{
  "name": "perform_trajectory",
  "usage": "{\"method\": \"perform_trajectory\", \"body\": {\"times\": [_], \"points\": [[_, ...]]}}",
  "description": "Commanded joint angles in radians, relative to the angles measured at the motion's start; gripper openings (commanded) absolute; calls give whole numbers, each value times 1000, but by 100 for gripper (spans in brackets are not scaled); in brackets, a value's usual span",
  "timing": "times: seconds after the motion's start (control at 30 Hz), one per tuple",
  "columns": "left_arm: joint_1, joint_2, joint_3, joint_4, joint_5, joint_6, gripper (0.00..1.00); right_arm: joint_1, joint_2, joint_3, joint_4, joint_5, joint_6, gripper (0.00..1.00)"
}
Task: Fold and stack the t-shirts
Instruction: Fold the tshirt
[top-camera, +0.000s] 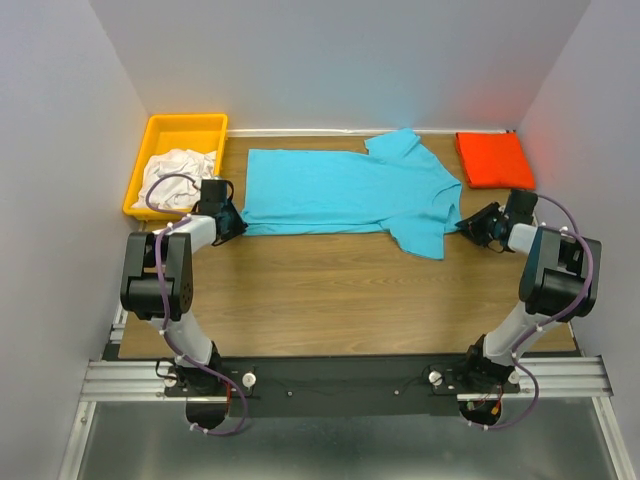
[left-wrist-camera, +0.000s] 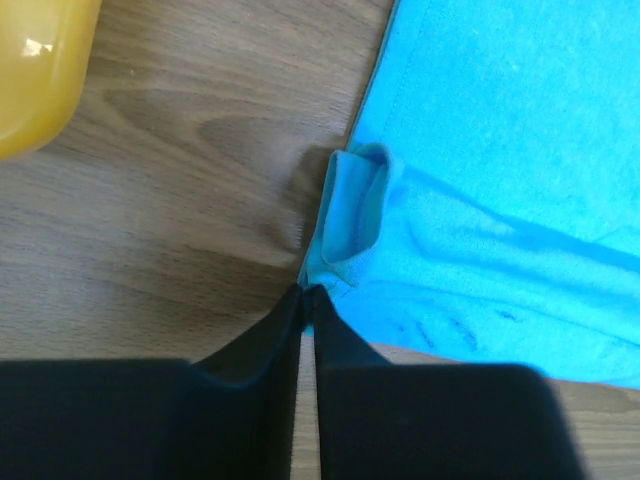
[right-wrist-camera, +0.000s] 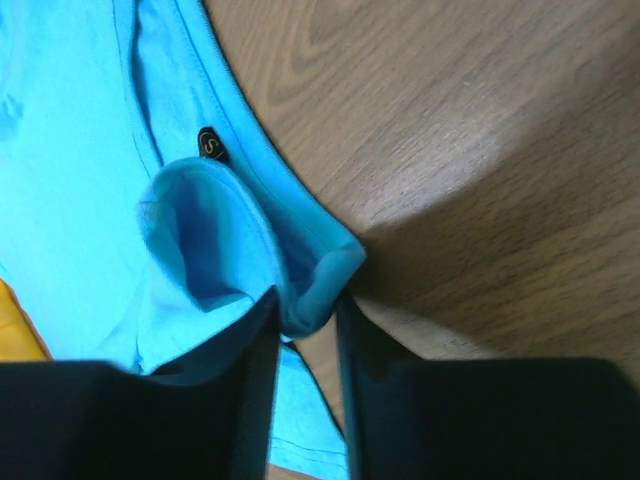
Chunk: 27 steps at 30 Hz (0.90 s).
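Note:
A turquoise-blue t-shirt (top-camera: 345, 190) lies spread flat across the back of the wooden table, hem to the left, collar to the right. My left gripper (top-camera: 230, 218) is shut on its near-left hem corner (left-wrist-camera: 345, 225), pinching a small fold of cloth. My right gripper (top-camera: 478, 226) is closing on the shirt's edge near the collar (right-wrist-camera: 310, 290), a bunched fold between the jaws. A folded orange-red t-shirt (top-camera: 493, 159) lies at the back right. White cloth t-shirts (top-camera: 172, 180) sit crumpled in the yellow bin.
The yellow plastic bin (top-camera: 186, 126) stands at the back left, and its corner shows in the left wrist view (left-wrist-camera: 35, 70). Grey walls close in on the left, back and right. The bare wooden table (top-camera: 340, 290) stretches in front of the blue shirt.

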<state>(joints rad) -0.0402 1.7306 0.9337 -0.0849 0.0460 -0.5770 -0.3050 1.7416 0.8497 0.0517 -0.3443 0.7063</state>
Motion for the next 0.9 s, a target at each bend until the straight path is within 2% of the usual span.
{"method": "perform_trajectory", "body": {"times": [0.0,0.07,0.1,0.23,0.37,0.5,0.57,0.6,0.67,0.7,0.73,0.83,0.87], "points": [[3,30,-26,-38,17,14,5,-8,16,-24,10,39,-2,31],[3,27,-27,-50,6,19,0,-11,9,-37,7,45,-1,24],[3,20,-27,-58,-1,25,0,-16,-4,-41,5,48,-1,17],[13,-23,-50,-108,-60,46,0,-36,-53,-81,-32,73,-2,6],[55,-81,-116,-128,-67,66,0,-57,-115,-124,-148,106,-24,1],[62,-131,-150,-159,-71,78,0,-57,-181,-149,-234,117,-77,2],[60,-164,-164,-159,-60,78,0,-57,-211,-143,-285,122,-97,7],[60,-175,-168,-156,-51,78,1,-57,-220,-136,-302,126,-120,16],[60,-195,-171,-153,-52,78,19,-54,-244,-115,-345,134,-142,27],[60,-215,-171,-151,-13,75,28,-46,-252,-109,-354,137,-162,37],[60,-227,-173,-147,-9,68,42,-40,-260,-100,-366,152,-166,41],[60,-266,-183,-144,-20,60,58,4,-295,-71,-421,206,-182,50],[60,-281,-184,-144,-26,57,59,26,-306,-60,-430,221,-185,52]]}}
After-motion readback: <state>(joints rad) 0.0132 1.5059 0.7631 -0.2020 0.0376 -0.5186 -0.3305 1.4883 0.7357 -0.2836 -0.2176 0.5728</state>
